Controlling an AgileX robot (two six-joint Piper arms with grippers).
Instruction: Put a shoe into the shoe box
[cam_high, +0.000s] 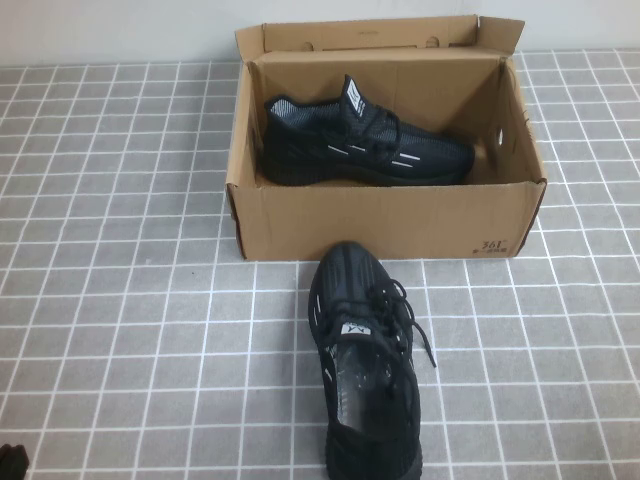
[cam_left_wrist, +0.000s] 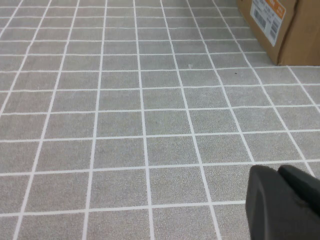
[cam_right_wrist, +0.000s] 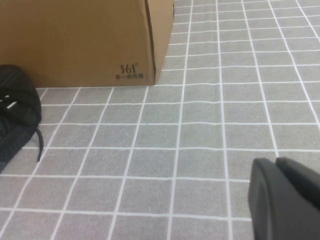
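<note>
The brown cardboard shoe box (cam_high: 380, 220) stands open at the back middle of the table, with its lid flap up behind it. One black shoe (cam_high: 360, 140) lies inside, toe to the right. A second black shoe (cam_high: 365, 370) stands on the table just in front of the box, toe toward it. My left gripper (cam_left_wrist: 277, 169) is shut and empty, low over bare tiles at the near left, far from both shoes. My right gripper (cam_right_wrist: 274, 161) is also shut and empty. It hovers over tiles to the right of the front shoe (cam_right_wrist: 15, 115), well in front of the box.
Grey tiled cloth (cam_high: 120, 300) covers the whole table. A dark bit of my left arm (cam_high: 10, 462) shows at the near left corner. The box's labelled end (cam_left_wrist: 272, 22) is far from the left gripper.
</note>
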